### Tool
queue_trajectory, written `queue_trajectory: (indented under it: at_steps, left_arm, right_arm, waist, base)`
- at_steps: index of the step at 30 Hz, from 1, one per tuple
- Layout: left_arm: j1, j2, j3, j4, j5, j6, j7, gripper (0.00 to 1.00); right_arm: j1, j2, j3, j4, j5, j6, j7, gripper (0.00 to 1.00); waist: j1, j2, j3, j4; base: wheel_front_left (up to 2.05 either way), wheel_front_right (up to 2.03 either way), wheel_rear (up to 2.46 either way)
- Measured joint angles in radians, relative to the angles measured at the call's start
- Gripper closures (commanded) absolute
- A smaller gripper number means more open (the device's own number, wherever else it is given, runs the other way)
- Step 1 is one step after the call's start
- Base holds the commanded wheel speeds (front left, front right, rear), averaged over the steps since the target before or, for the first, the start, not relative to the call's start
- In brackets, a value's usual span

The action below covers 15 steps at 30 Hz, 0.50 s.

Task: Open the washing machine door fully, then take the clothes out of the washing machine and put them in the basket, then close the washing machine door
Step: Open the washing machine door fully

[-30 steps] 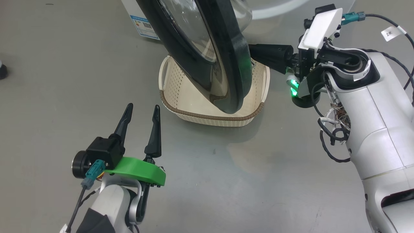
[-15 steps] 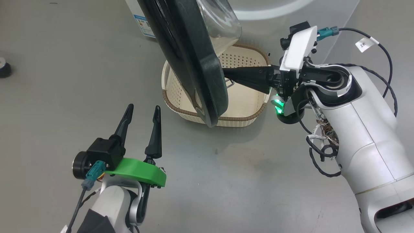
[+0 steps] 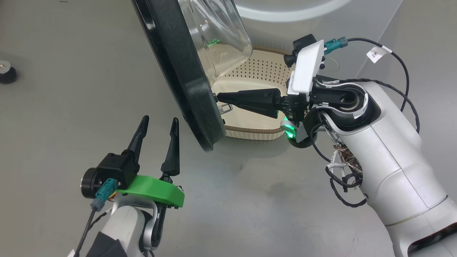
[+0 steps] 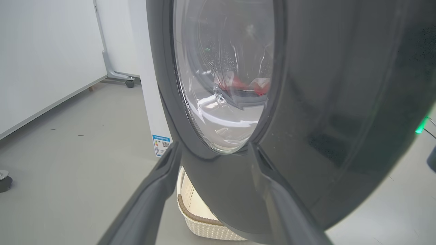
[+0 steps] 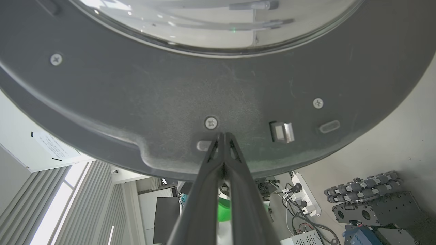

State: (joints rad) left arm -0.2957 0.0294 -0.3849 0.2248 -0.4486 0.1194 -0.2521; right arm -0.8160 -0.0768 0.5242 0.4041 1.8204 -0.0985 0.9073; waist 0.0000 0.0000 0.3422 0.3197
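since the door must swing right out before i can reach the drum, the right claw is shut, fingers together w/ nothing between them. its tips sit against the inner face of the washing machine door, low on the rim next to the latch hook. i read that as a push contact, not a grasp. in the right wrist view the claw's tips sit just under a screw on the matte black rim.

door is part open and hangs over the left end of the basket. the basket stands on the floor at the foot of the washing machine and looks empty from here. the clothes show red/white thru the glass bowl, so prob. in the drum, none out yet.

right forearm reaches across above the basket, wrist turned so the fingers lie about level, pointing to my left. left claw hangs low over the floor, fingers apart and empty, aimed up at the door's glossy outer face, near it but not touching afaict. i'd call it parked clear of the swing.
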Motion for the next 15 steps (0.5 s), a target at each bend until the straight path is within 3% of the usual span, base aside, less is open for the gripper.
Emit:
queue_trajectory:
  at_steps: [6, 11, 15]
  left_arm:
    - [0.010, 0.000, 0.031, 0.006, 0.000, 0.000, 0.000, 0.00]
    - [0.012, 0.000, 0.040, 0.013, 0.005, 0.000, 0.000, 0.00]
    - [0.023, 0.000, 0.057, 0.021, 0.010, 0.000, 0.000, 0.00]
  right_arm:
    - [0.008, 0.003, 0.003, 0.000, -0.022, 0.011, -0.048, 1.00]
    - [0.013, -0.018, 0.014, -0.006, -0.163, 0.099, -0.136, 1.00]
    - [0.045, -0.074, 0.030, -0.008, -0.287, 0.186, -0.229, 1.00]
  waist:
    - [0.0000, 0.0000, -0.019, -0.007]
    - [0.0000, 0.0000, -0.045, -0.022]
    - [0.0000, 0.0000, -0.068, -0.042]
  base:
    - [0.00, 0.00, 0.00]
    - [0.00, 0.00, 0.00]
    - [0.00, 0.00, 0.00]
